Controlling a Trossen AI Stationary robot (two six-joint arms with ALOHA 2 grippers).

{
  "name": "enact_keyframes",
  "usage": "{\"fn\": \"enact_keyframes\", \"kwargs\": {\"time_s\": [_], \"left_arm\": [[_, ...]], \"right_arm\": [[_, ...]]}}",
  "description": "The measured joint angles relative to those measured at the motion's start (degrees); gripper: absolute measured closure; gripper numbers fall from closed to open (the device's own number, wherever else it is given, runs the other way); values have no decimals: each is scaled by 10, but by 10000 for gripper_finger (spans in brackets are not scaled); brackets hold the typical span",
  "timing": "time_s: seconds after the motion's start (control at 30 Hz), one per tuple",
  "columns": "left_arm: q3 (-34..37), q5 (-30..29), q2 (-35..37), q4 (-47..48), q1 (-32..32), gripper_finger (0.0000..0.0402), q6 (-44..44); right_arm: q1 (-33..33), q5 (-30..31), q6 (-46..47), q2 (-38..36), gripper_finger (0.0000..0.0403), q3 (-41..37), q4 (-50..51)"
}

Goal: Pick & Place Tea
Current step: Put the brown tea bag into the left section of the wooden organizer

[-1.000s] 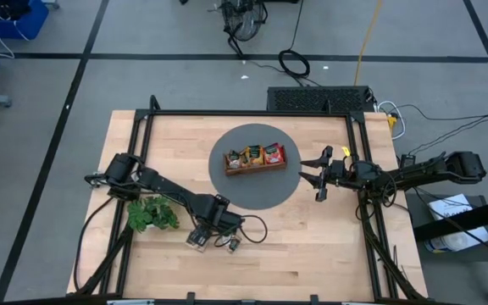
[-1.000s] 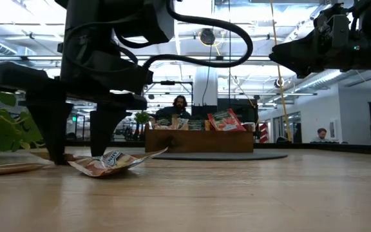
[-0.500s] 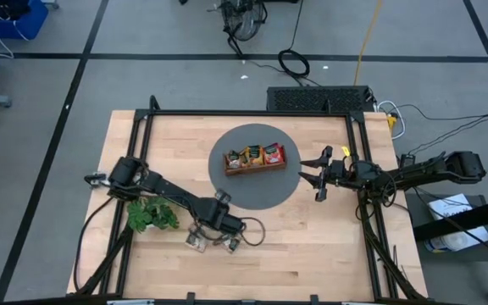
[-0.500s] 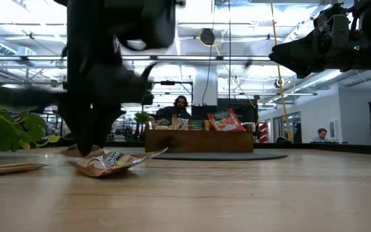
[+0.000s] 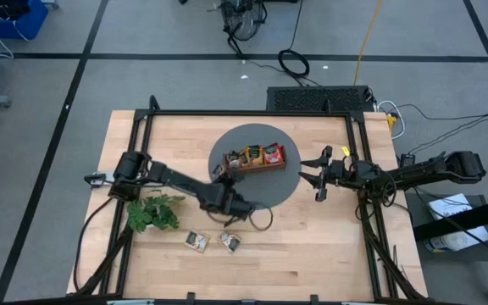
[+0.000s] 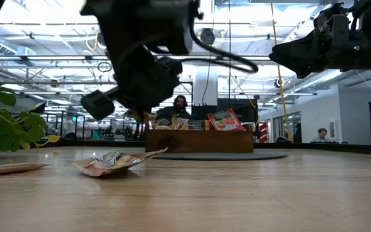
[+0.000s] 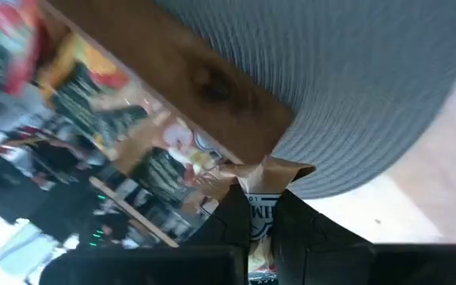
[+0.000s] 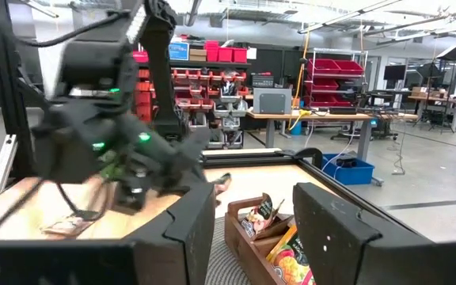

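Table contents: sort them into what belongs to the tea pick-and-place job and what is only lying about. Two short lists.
Belongs to the job:
- held sachet, pinched in the left gripper
- two loose sachets on the wood
- wooden tray with sachets in it, on the grey mat

Lying about:
- leafy plant sprig
- right gripper, waiting open at the mat's edge

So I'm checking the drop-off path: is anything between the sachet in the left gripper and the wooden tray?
Nothing visible. The left gripper holds a pale tea-bag sachet just short of the brown wooden three-compartment tray, over the round grey mat.
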State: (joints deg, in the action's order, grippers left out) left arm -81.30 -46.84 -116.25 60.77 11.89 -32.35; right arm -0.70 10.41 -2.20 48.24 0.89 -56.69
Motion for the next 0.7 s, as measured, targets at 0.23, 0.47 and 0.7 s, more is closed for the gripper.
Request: {"fn": "enact_keyframes", "kwargs": {"time_s": [0.23,0.47,0.7], "left_arm": [[-4,88,24,-116,-55,375,-51],[-4,123,90,-169,-72,375,-92],[-3,131,113,-175,-101,375,-118]], "right_arm": [[0,0,0,0,248,0,0],[0,0,0,0,248,0,0],[0,0,0,0,248,0,0]]}}
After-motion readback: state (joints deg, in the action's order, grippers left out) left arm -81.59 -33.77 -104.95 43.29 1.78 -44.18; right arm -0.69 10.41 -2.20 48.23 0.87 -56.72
